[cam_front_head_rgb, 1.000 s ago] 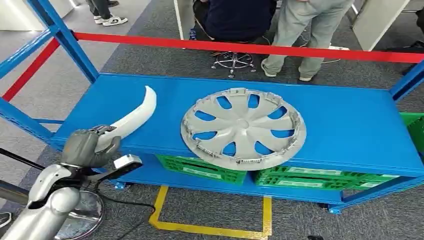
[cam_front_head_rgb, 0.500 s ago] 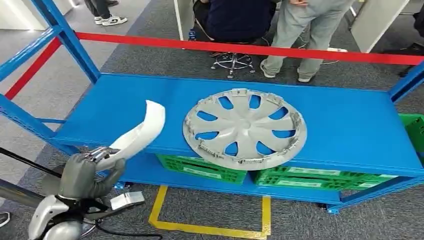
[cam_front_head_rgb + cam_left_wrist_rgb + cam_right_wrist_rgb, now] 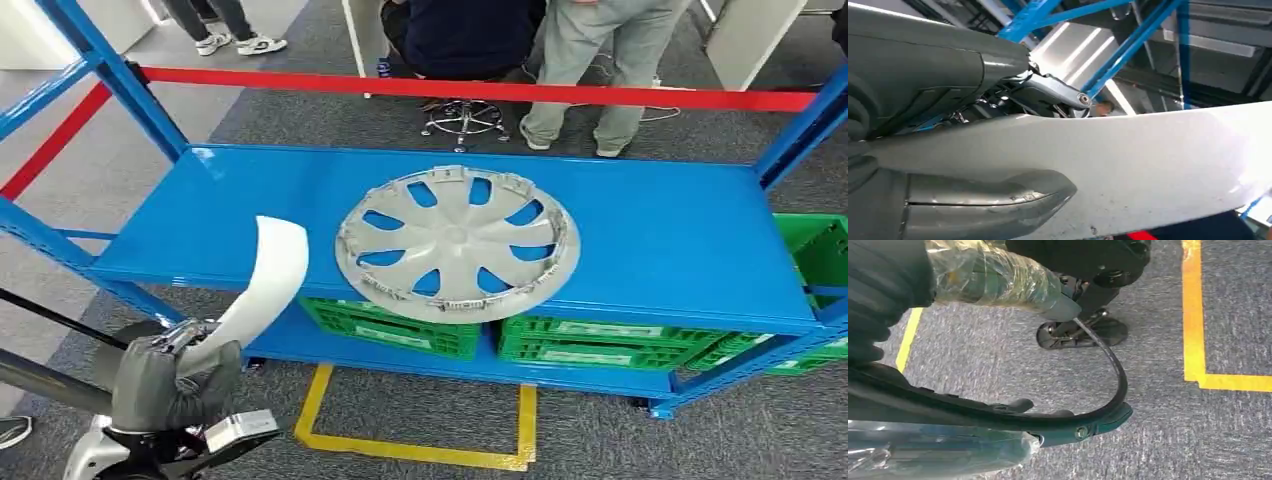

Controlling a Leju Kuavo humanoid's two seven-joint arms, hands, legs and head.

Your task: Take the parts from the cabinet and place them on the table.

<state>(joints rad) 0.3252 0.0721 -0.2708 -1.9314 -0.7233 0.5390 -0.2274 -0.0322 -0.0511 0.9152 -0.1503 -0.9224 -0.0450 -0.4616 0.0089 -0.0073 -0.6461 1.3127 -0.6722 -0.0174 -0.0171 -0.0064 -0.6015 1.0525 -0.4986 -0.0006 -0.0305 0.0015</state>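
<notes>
Pulling white trim (image 3: 265,280) farther off shelf (image 3: 660,240).

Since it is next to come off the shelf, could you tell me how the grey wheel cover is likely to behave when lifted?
The wheel cover looks like thin moulded plastic with open spokes, so probably light for its size. Being wide and flat, it may flex or tilt if gripped at one edge. It lies flat on the blue shelf, so it seems unlikely to roll.

green crates (image 3: 400,332), red barrier tape (image 3: 470,90), yellow floor marking (image 3: 410,452)
</notes>
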